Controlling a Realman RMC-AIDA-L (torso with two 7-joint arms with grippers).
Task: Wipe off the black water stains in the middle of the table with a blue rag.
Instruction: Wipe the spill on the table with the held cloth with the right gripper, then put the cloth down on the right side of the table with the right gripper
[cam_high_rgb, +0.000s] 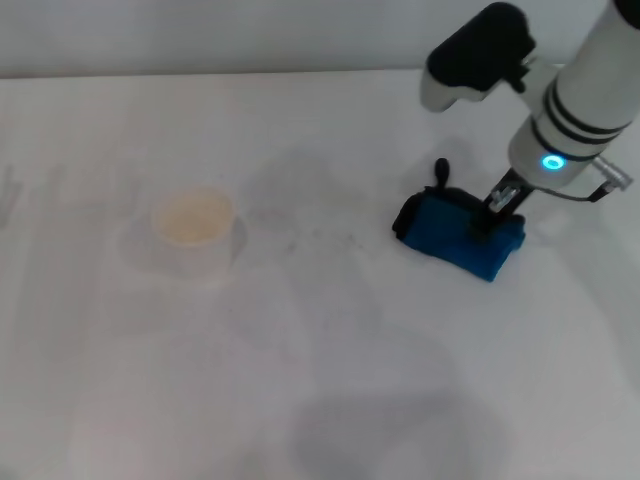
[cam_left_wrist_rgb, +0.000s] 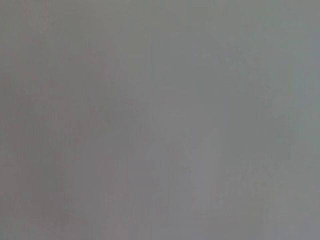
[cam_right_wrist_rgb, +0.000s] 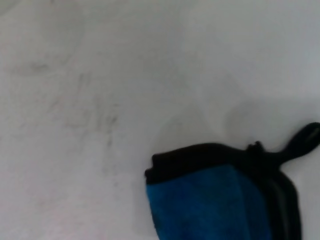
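Gripper: right gripper (cam_high_rgb: 497, 212) pressed down into the blue rag (cam_high_rgb: 458, 235), clenched on it
Rag: bunched on the tabletop (cam_high_rgb: 300, 400) — black loop (cam_high_rgb: 441, 170) pointing away
Stains: only faint specks (cam_high_rgb: 320, 237) between rag and plastic cup (cam_high_rgb: 192, 232)
Writing: none readable

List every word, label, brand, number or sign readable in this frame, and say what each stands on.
None: no readable text in any view.
The blue rag, the plastic cup and the table carry no print.
The right arm shows only a glowing blue ring light, not a character.
The left wrist view is plain grey.
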